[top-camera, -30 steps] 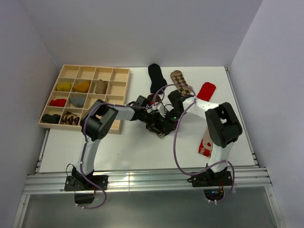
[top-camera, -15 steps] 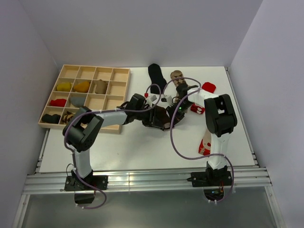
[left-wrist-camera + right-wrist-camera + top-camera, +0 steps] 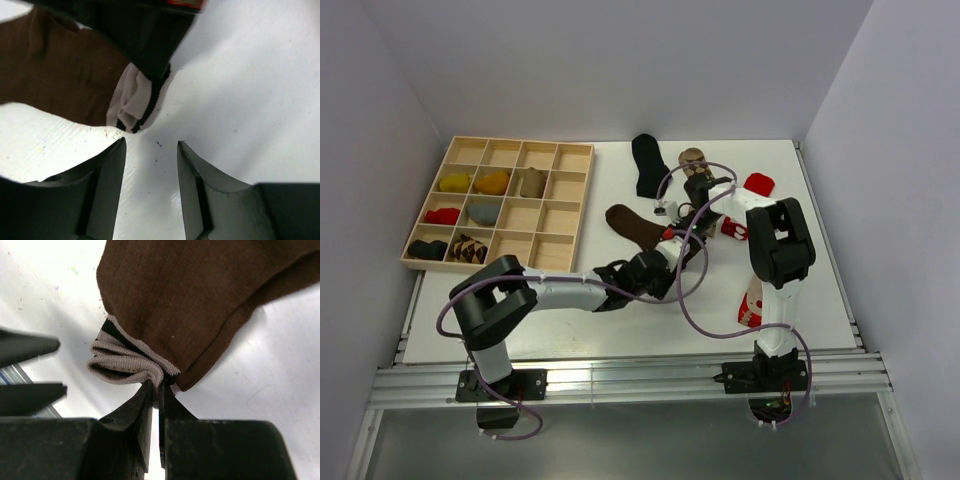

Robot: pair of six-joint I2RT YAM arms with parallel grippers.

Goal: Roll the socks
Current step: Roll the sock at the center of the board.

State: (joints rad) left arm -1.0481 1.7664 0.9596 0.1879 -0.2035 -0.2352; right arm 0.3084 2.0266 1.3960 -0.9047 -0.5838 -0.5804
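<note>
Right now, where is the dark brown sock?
Top view, mid-table: the dark brown sock lies just right of the wooden tray, nearer than the black sock, cuff pinched by the right gripper.

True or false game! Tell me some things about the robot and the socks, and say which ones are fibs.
1. The right gripper pinches the brown sock's striped cuff. True.
2. The left gripper holds the brown sock. False: it is open and empty, just short of the cuff.
3. The brown sock is rolled up. False: it lies spread out on the table, and only the cuff is bunched.
4. Every box of the tray is full. False: several are empty.
5. A black sock lies on the table beyond the brown one. True.
</note>
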